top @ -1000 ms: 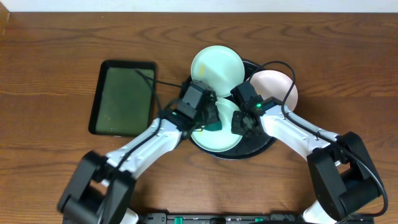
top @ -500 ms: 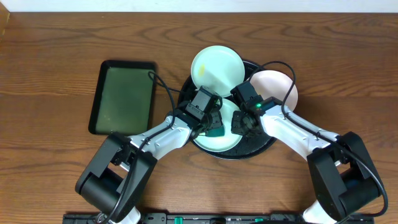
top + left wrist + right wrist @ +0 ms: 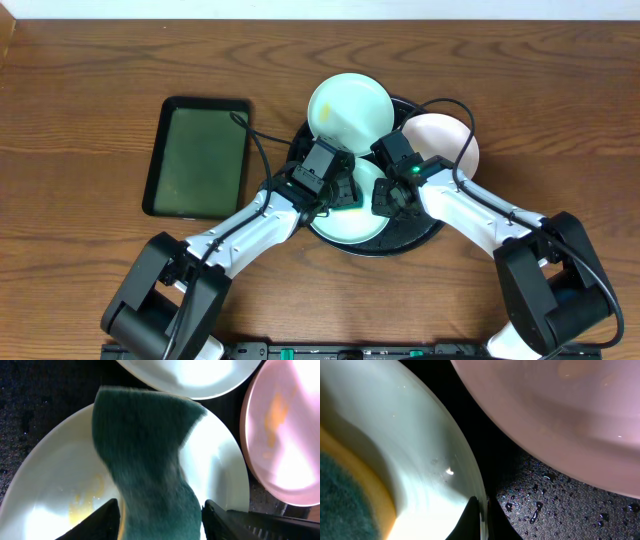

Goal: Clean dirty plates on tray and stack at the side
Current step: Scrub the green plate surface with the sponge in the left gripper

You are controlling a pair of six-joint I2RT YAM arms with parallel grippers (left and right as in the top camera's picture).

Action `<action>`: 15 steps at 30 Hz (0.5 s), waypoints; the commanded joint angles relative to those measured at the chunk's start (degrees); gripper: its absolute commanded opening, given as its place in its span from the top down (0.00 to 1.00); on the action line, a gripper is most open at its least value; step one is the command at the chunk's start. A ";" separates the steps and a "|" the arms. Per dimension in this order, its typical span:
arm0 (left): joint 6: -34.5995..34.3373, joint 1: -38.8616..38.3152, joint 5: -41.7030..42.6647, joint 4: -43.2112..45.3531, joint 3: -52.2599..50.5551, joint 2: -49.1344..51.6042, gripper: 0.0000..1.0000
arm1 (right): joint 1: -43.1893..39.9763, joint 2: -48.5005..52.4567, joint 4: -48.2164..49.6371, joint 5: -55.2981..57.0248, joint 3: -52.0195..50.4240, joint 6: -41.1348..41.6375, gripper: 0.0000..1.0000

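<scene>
One mint plate [image 3: 346,226] nearest the counter's [image 3: 80,290] front edge: left fingers [image 3: 160,515] are open around a green sponge [image 3: 145,455] on it, right fingers [image 3: 388,198] pinch its rim

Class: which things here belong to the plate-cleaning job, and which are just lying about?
In the job: front mint plate, rear mint plate, pink plate, round black tray, green sponge at the left end effector, right end effector at the front plate's rim.
Lying about: rectangular tray.
</scene>
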 commanded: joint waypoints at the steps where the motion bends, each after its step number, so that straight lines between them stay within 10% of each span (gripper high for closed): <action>1: 0.76 -0.02 -0.72 -0.26 -0.13 -0.42 0.45 | 0.13 1.68 -0.24 -1.09 -0.42 -1.16 0.98; 15: 0.74 -0.02 -2.93 1.97 -0.15 2.16 0.47 | 0.13 1.68 -0.22 -1.11 -0.44 -1.57 0.98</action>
